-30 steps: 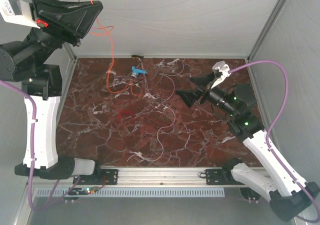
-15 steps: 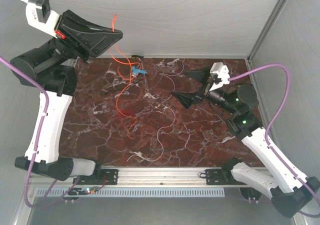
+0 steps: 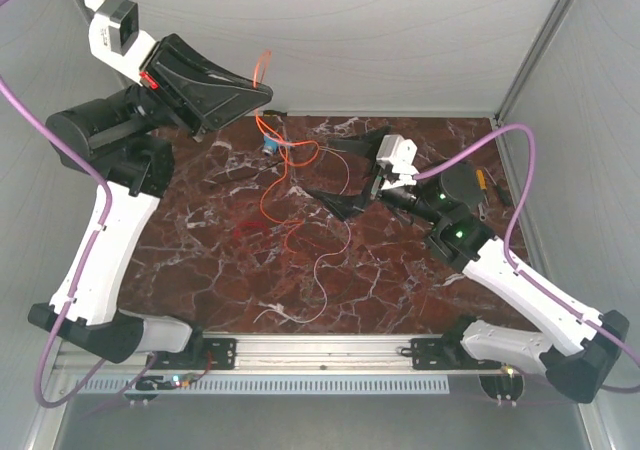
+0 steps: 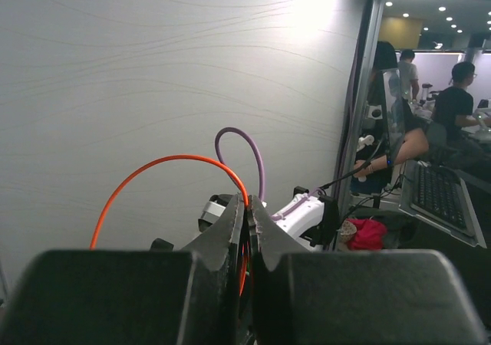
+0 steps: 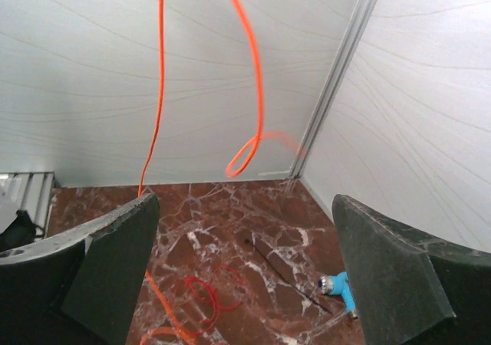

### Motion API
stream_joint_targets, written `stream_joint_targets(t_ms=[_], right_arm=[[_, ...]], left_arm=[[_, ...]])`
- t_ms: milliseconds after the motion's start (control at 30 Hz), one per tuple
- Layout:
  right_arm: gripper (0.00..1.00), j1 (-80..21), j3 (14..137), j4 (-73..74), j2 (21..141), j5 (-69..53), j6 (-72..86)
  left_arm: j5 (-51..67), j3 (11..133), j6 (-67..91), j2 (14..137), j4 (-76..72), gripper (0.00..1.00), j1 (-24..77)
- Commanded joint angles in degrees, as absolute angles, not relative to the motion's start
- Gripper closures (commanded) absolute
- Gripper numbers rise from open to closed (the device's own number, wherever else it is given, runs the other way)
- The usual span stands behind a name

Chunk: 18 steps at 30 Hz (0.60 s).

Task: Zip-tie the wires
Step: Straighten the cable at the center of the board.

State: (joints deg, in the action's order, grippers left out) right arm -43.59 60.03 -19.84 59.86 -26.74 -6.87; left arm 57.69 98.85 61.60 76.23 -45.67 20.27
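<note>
The wires are thin strands. My left gripper [image 3: 262, 94] is raised over the back of the table, shut on the orange wire [image 3: 266, 62]. In the left wrist view that orange wire [image 4: 165, 160] arches out of the closed left gripper [image 4: 247, 205]. It hangs down in curls to the tabletop. A red wire [image 3: 250, 232] and a white wire [image 3: 335, 255] lie loose on the marble. My right gripper [image 3: 345, 174] hovers open just right of the hanging strand, nothing between its fingers. Through the right gripper [image 5: 244, 207] I see the orange wire [image 5: 258, 69] dangling and the red wire [image 5: 207, 291] below.
A small blue-and-white plastic piece [image 3: 272, 142] lies at the back of the marble table [image 3: 200, 270], also seen as the blue piece [image 5: 337, 285]. A thin dark strip [image 5: 288, 272] lies beside it. White walls enclose the back and sides.
My left arm swung right and forward, carrying the orange wire over the table's back middle. My right arm moved left toward the hanging strand, jaws staying open.
</note>
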Motion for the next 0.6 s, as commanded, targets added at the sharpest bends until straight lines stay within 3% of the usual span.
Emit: stream_joint_targets(t_ms=[0,133,333,567], right_arm=[[0.08,-45.61,62.44,-26.71,60.60,-21.79,-10.66],[0.13,-46.47,62.82,-28.62,61.22,-20.43,-10.73],[0.34,-46.83,63.29,-31.46,62.30,-18.86,-10.63],[0.40,-46.93,65.85,-32.60,65.13,-18.61,-10.24]], left_arm=[[57.94,98.64,61.84,76.38,-47.55,1.00,21.80],[57.84,98.53,61.46,76.38,-47.55,1.00,22.70],[57.66,98.27,60.96,76.38,-47.55,1.00,23.69],[57.57,98.01,60.39,76.46,-47.55,1.00,24.52]])
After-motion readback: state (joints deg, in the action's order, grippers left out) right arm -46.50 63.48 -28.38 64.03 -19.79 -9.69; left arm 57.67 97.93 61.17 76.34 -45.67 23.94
